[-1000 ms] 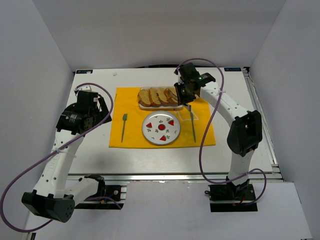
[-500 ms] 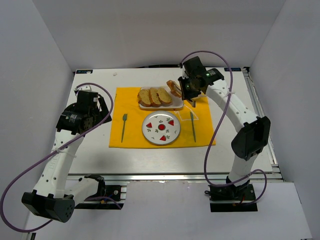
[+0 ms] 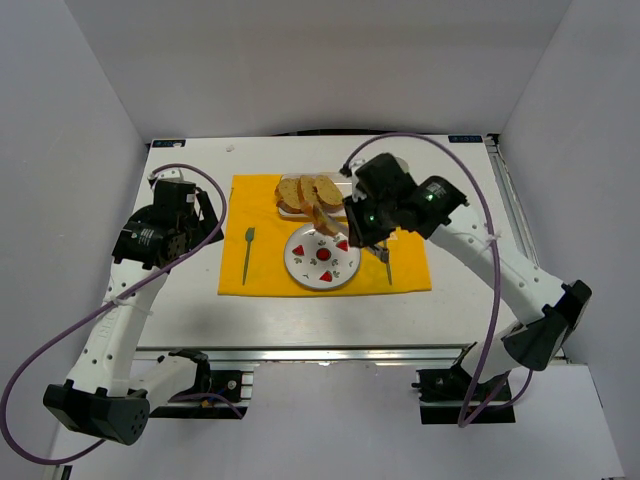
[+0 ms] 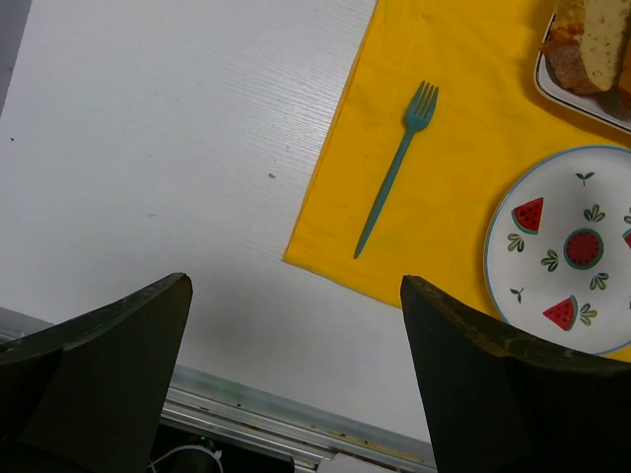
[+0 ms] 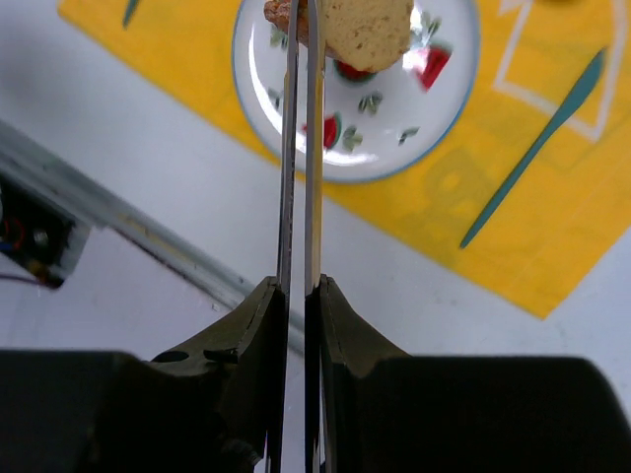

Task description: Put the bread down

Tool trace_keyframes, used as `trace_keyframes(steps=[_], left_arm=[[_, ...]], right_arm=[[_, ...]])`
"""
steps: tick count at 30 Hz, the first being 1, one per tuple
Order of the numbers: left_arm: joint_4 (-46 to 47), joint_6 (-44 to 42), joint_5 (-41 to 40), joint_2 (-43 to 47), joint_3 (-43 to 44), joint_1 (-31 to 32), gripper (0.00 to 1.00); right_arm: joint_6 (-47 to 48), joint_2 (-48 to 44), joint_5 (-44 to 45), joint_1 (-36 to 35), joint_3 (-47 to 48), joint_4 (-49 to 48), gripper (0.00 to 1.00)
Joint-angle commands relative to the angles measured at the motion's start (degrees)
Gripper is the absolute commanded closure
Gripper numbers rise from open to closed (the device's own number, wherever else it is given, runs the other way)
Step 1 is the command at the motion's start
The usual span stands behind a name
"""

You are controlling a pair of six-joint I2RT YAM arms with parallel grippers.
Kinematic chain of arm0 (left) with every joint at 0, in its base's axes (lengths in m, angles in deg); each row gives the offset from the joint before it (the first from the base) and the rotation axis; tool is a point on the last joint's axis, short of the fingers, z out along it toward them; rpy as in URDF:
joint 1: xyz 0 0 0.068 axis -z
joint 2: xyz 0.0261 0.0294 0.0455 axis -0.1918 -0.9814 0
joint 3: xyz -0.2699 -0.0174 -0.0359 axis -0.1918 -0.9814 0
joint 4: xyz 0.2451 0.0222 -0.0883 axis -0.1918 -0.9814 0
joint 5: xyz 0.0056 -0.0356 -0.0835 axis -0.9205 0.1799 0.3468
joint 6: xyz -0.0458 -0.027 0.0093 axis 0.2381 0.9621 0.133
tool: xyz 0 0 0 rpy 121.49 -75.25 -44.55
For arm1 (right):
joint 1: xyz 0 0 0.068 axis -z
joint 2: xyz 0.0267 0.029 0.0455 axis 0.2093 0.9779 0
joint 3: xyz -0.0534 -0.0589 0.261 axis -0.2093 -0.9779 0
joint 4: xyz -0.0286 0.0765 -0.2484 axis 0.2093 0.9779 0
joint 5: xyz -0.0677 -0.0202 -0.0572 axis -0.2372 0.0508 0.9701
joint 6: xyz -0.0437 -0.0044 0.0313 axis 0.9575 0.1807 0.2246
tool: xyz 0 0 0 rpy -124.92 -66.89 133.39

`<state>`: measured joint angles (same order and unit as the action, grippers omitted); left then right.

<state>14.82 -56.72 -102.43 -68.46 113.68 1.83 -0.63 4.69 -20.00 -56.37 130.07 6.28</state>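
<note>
Moved: the bread (image 5: 367, 30) is being carried off the tray (image 3: 284, 211), now above the plate (image 5: 463, 79).
Right pincer (image 5: 302, 25): being kept nearly closed on the slice's edge.
Left pincer (image 4: 296, 335): being held wide apart, empty, over the counter (image 4: 148, 148).
Risk: with so thin a grip, the slice could be dropped early onto the rim.
Writing: none readable.

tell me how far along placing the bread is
Done: one bread slice is out of the tray, clamped by the right gripper. In hand: it hangs over the far side of the watermelon plate, apparently not resting on it yet. Left: lower it, open the fingers, withdraw. The left gripper is open, holding nothing, off to the side.
</note>
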Motion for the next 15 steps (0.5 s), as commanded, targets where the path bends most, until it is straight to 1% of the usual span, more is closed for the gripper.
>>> trace_keyframes(steps=[1, 4, 9, 15], left_arm=[[0.39, -0.49, -0.34, 1.14, 1.18, 0.12, 0.02], [-0.22, -0.32, -0.51, 1.93, 1.18, 0.12, 0.02], [-0.93, -0.23, -0.69, 3.42, 0.30, 0.12, 0.02], [-1.89, -0.05, -1.13, 4.13, 0.48, 0.12, 0.02]], right_arm=[[-4.89, -1.79, -0.04, -2.46, -6.05, -1.21, 1.00], [-6.30, -3.20, 0.66, -5.00, -10.61, -2.71, 1.00], [-7.53, -3.64, 2.94, -6.77, -18.18, -7.37, 1.00], [-7.98, -1.27, 4.97, -7.91, -21.00, -10.26, 1.00]])
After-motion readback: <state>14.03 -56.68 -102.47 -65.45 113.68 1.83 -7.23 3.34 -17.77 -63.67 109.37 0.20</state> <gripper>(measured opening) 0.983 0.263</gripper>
